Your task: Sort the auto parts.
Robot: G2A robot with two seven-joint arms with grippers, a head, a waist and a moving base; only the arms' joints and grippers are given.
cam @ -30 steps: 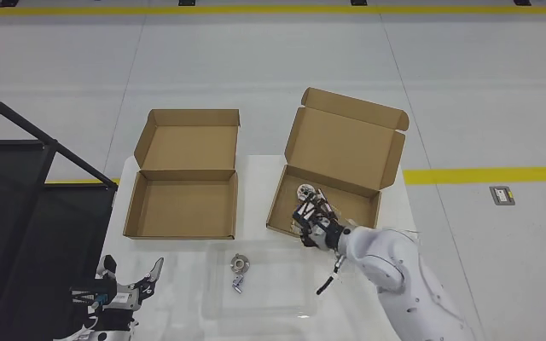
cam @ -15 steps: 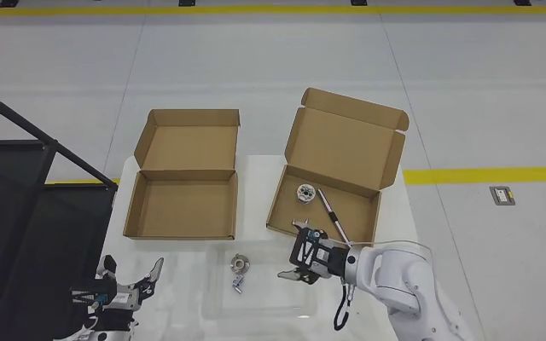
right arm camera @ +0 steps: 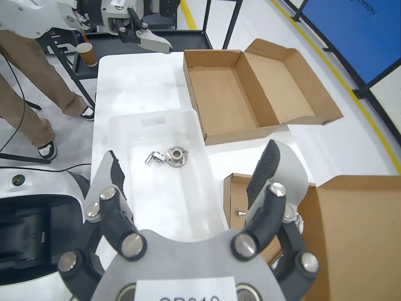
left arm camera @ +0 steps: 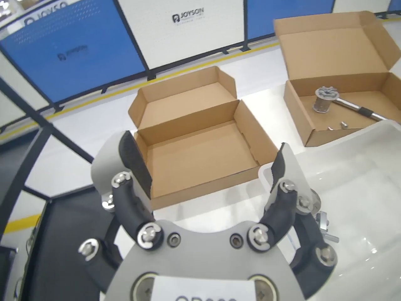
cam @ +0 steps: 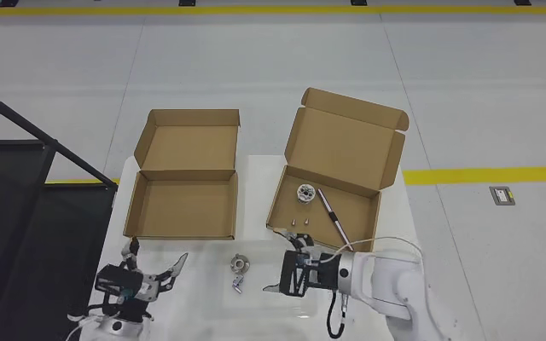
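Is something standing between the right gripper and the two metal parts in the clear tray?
Nothing visible does. The right gripper, open, hangs over the clear tray. Only bare tray floor lies between it and the round flange and the small bracket beside it. The left gripper is apart, beyond the tray's other end.

One box (cam: pixel 183 209) and the other box (cam: pixel 345 149) behind the tray (cam: pixel 247 300) are brown. The table (cam: pixel 256 183) is white. The metal parts (cam: pixel 240 263) in the tray are shiny grey.
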